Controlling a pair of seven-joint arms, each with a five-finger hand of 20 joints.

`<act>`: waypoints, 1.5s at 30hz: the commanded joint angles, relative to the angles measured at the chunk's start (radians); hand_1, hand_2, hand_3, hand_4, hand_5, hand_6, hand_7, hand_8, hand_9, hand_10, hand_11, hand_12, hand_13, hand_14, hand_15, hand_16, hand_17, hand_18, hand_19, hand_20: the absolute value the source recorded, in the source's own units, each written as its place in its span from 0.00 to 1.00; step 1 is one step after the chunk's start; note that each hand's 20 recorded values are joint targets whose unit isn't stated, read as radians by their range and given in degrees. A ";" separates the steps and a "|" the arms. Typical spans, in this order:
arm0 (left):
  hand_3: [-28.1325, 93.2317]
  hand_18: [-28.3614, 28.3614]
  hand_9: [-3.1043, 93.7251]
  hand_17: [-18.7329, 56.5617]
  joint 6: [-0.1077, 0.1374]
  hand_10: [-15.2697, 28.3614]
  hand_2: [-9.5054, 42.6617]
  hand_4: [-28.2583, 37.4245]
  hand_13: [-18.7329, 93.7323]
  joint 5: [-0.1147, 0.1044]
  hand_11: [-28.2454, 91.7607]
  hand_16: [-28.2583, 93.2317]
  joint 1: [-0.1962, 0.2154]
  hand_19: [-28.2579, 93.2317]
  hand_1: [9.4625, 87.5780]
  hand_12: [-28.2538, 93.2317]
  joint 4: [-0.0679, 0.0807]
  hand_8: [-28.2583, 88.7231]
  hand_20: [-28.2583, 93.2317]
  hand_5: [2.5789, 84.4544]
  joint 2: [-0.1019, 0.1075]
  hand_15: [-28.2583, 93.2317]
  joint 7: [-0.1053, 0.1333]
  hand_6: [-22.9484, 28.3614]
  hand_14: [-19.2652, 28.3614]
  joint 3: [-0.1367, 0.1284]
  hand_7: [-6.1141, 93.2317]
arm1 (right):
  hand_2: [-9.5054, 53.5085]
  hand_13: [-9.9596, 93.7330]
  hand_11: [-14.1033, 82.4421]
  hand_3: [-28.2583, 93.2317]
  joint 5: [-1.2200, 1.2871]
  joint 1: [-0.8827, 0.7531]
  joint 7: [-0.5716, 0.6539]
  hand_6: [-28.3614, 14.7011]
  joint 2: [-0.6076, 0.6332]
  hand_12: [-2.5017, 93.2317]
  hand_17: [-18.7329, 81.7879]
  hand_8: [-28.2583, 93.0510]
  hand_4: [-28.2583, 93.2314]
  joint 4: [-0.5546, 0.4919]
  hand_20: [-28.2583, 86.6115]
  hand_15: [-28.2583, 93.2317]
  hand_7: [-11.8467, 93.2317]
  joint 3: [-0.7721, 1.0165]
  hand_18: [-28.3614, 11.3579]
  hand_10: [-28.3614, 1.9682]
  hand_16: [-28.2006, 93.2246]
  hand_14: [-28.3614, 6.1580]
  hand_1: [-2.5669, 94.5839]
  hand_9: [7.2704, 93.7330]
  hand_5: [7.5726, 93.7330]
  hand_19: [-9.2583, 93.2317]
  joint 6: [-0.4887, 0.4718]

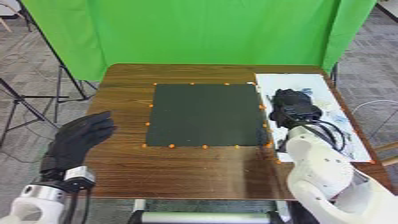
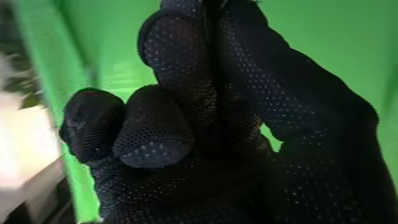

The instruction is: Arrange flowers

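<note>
In the head view my left hand (image 1: pixel 82 139) is nearly closed beside the table's left edge. My right hand (image 1: pixel 295 106) is over the white sheet (image 1: pixel 311 81) at the table's right, apart from the dark square mat (image 1: pixel 206 115). Pale bluish and yellowish patches lie on the sheet around this hand; I cannot tell whether they are flowers. The right wrist view has my right hand (image 2: pixel 191 182) with its fingers curled and its thumb close against them. No flower can be made out in its grasp; the far fingertips are cut off.
Small orange dots (image 1: pixel 205 147) line the mat's edges on the brown table (image 1: pixel 191 175). A green cloth (image 1: pixel 213 32) hangs behind the table, and dark stand legs (image 1: pixel 62 90) are at the left. A chair's wooden part (image 1: pixel 388 152) is near the right edge.
</note>
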 commanded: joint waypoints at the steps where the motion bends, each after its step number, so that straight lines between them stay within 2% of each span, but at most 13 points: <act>1: 0.91 0.90 0.44 0.13 0.015 0.85 0.26 0.17 0.39 0.003 0.52 0.12 0.071 0.71 0.23 0.32 -0.022 0.15 0.32 0.52 -0.021 0.74 -0.017 0.69 1.00 -0.071 0.25 | 0.02 0.86 0.59 0.88 0.117 0.249 -0.070 0.57 -0.224 0.42 0.73 0.45 0.00 0.064 0.61 0.89 0.35 -0.140 0.17 0.51 0.47 0.58 0.59 0.87 0.88 1.00 -0.105; 7: 0.91 0.90 0.44 0.13 0.007 0.86 0.26 0.18 0.39 0.012 0.52 0.12 0.090 0.71 0.23 0.32 -0.028 0.15 0.32 0.53 -0.042 0.74 -0.043 0.69 1.00 -0.107 0.25 | 0.02 0.86 0.59 0.88 0.086 0.304 -0.094 0.56 -0.365 0.42 0.73 0.45 0.01 0.173 0.62 0.89 0.35 -0.231 0.17 0.50 0.47 0.58 0.59 0.88 0.89 1.00 -0.159; 11: 0.91 0.90 0.44 0.13 0.004 0.86 0.26 0.18 0.39 0.011 0.52 0.12 0.097 0.71 0.23 0.32 -0.031 0.15 0.32 0.53 -0.048 0.74 -0.042 0.69 1.00 -0.121 0.25 | 0.02 0.86 0.59 0.88 0.072 0.317 -0.117 0.56 -0.447 0.42 0.73 0.45 0.01 0.251 0.62 0.89 0.34 -0.270 0.16 0.50 0.47 0.58 0.59 0.88 0.89 1.00 -0.199; 14: 0.91 0.90 0.44 0.13 -0.003 0.86 0.26 0.18 0.39 0.014 0.52 0.12 0.077 0.71 0.23 0.32 -0.025 0.15 0.32 0.53 -0.043 0.74 -0.038 0.70 1.00 -0.111 0.25 | 0.02 0.86 0.59 0.88 0.048 0.328 -0.131 0.56 -0.503 0.42 0.73 0.46 0.01 0.308 0.62 0.89 0.34 -0.292 0.16 0.51 0.47 0.58 0.59 0.87 0.89 1.00 -0.219; 15: 0.91 0.90 0.44 0.13 -0.011 0.86 0.26 0.18 0.39 0.024 0.52 0.12 0.070 0.71 0.23 0.32 -0.025 0.15 0.32 0.53 -0.056 0.74 -0.054 0.70 1.00 -0.111 0.25 | 0.02 0.86 0.59 0.88 0.039 0.330 -0.128 0.56 -0.524 0.42 0.73 0.46 0.01 0.329 0.62 0.89 0.34 -0.298 0.16 0.51 0.47 0.58 0.59 0.87 0.89 1.00 -0.241; 17: 0.91 0.90 0.44 0.13 -0.016 0.86 0.26 0.18 0.39 0.026 0.52 0.12 0.046 0.71 0.23 0.32 -0.018 0.15 0.32 0.53 -0.052 0.74 -0.051 0.70 1.00 -0.090 0.25 | 0.02 0.86 0.60 0.88 0.018 0.338 -0.134 0.56 -0.562 0.42 0.73 0.46 0.01 0.373 0.62 0.89 0.34 -0.308 0.16 0.51 0.47 0.58 0.59 0.88 0.89 1.00 -0.271; 18: 0.91 0.90 0.44 0.13 -0.021 0.86 0.26 0.18 0.39 0.026 0.52 0.12 0.030 0.71 0.23 0.32 -0.013 0.15 0.32 0.53 -0.051 0.74 -0.051 0.70 1.00 -0.077 0.25 | 0.02 0.86 0.60 0.88 0.073 0.324 -0.106 0.56 -0.557 0.42 0.73 0.46 0.01 0.346 0.62 0.89 0.34 -0.311 0.16 0.51 0.47 0.58 0.59 0.88 0.89 1.00 -0.251; 21: 0.91 0.90 0.44 0.13 -0.029 0.86 0.26 0.18 0.39 0.027 0.52 0.12 -0.031 0.71 0.23 0.32 0.006 0.15 0.32 0.53 -0.049 0.74 -0.058 0.70 1.00 -0.028 0.25 | 0.02 0.86 0.60 0.88 0.084 0.338 -0.103 0.56 -0.602 0.42 0.73 0.46 0.01 0.426 0.62 0.89 0.34 -0.324 0.16 0.51 0.47 0.58 0.59 0.88 0.89 1.00 -0.256; 22: 0.91 0.90 0.44 0.13 -0.028 0.85 0.26 0.18 0.39 0.024 0.51 0.12 -0.039 0.71 0.23 0.32 0.008 0.15 0.32 0.53 -0.044 0.74 -0.051 0.70 1.00 -0.018 0.25 | 0.02 0.86 0.60 0.88 0.099 0.341 -0.101 0.56 -0.613 0.42 0.73 0.46 0.01 0.442 0.62 0.89 0.34 -0.323 0.16 0.51 0.47 0.58 0.59 0.88 0.89 1.00 -0.266; 25: 0.91 0.90 0.44 0.13 -0.043 0.86 0.26 0.18 0.39 0.038 0.51 0.12 -0.086 0.71 0.23 0.32 0.018 0.15 0.32 0.53 -0.037 0.74 -0.069 0.70 1.00 0.007 0.25 | 0.02 0.86 0.60 0.88 0.087 0.316 -0.080 0.56 -0.633 0.42 0.74 0.45 0.01 0.469 0.62 0.89 0.34 -0.303 0.16 0.51 0.47 0.58 0.59 0.88 0.89 1.00 -0.275; 31: 0.91 0.90 0.44 0.13 -0.046 0.86 0.26 0.18 0.39 0.039 0.51 0.12 -0.100 0.71 0.23 0.32 0.021 0.15 0.32 0.53 -0.041 0.74 -0.069 0.70 1.00 0.009 0.25 | 0.02 0.86 0.60 0.88 0.093 0.277 -0.055 0.56 -0.664 0.41 0.74 0.45 0.01 0.494 0.62 0.89 0.34 -0.279 0.16 0.50 0.47 0.58 0.58 0.88 0.89 1.00 -0.302; 40: 0.91 0.90 0.44 0.13 -0.069 0.86 0.26 0.18 0.39 0.054 0.51 0.12 -0.175 0.71 0.23 0.32 0.038 0.15 0.32 0.53 -0.036 0.74 -0.087 0.70 1.00 0.040 0.25 | 0.01 0.86 0.61 0.87 0.129 0.274 -0.033 0.56 -0.664 0.40 0.74 0.43 0.04 0.512 0.61 0.89 0.34 -0.278 0.16 0.50 0.47 0.57 0.57 0.88 0.89 1.00 -0.250; 45: 0.91 0.90 0.44 0.13 -0.065 0.85 0.26 0.18 0.39 0.052 0.51 0.12 -0.171 0.71 0.23 0.32 0.035 0.15 0.32 0.53 -0.036 0.74 -0.083 0.69 1.00 0.039 0.25 | 0.00 0.86 0.61 0.86 0.132 0.275 -0.045 0.56 -0.667 0.39 0.73 0.42 0.05 0.513 0.59 0.88 0.34 -0.287 0.17 0.49 0.47 0.58 0.56 0.88 0.89 1.00 -0.209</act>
